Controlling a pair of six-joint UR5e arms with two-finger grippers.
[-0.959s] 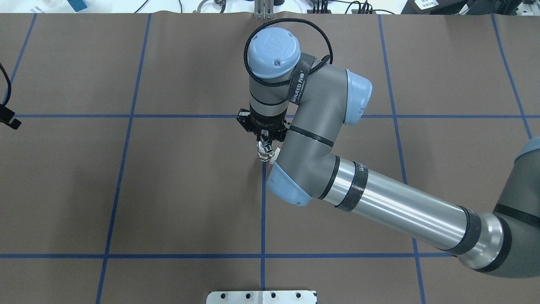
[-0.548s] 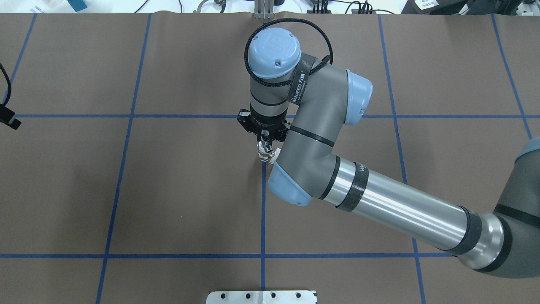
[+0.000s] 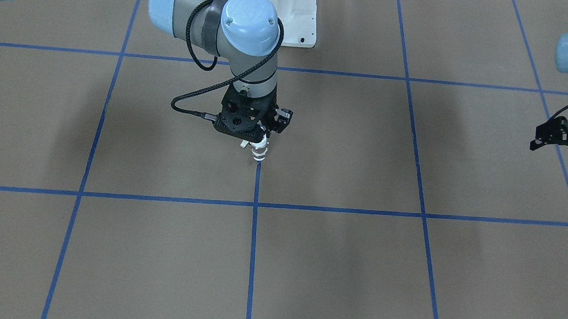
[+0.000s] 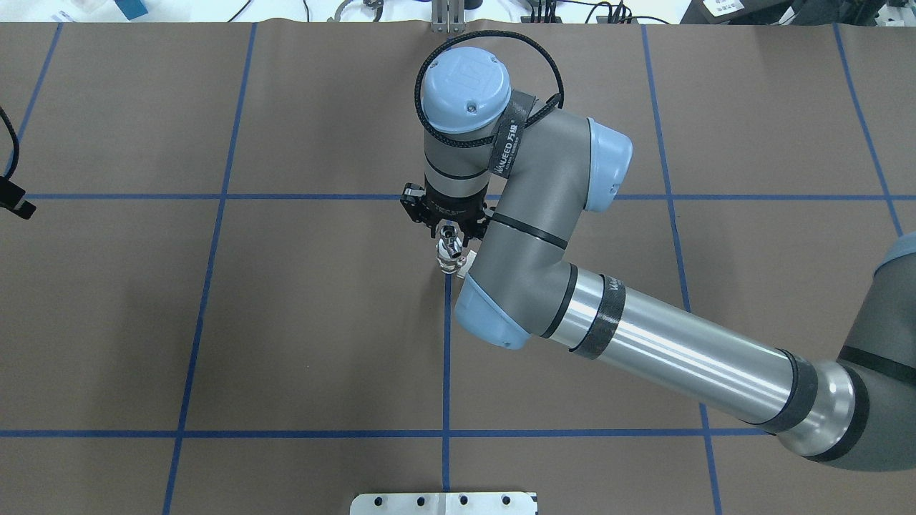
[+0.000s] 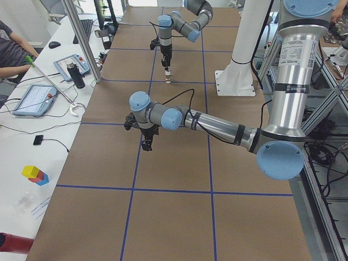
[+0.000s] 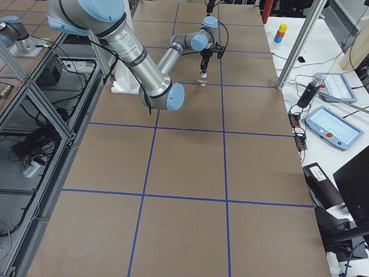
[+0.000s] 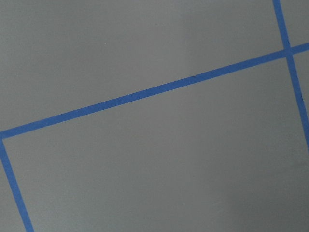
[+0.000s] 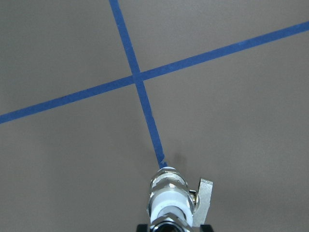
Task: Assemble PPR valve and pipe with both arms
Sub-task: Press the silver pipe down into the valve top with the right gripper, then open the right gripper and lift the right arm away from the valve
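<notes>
The PPR valve [image 4: 449, 260] stands upright on the brown mat at the end of a blue tape line, with its white tube ends, metal bands and small side lever [image 8: 203, 192]. It also shows in the front-facing view [image 3: 258, 152] and the right wrist view [image 8: 170, 198]. My right gripper [image 4: 447, 232] points straight down over it and is opening around its upper end. A shiny metal piece sits at that top end between the fingers; I cannot tell whether it is the pipe. My left gripper [image 3: 556, 150] hangs open and empty far off at the table's side.
The brown mat [image 4: 286, 322] carries a grid of blue tape lines. The white pedestal base [image 3: 303, 15] stands behind the right arm. Tablets, a bottle and an operator [image 5: 11, 49] are at a side bench beyond the mat.
</notes>
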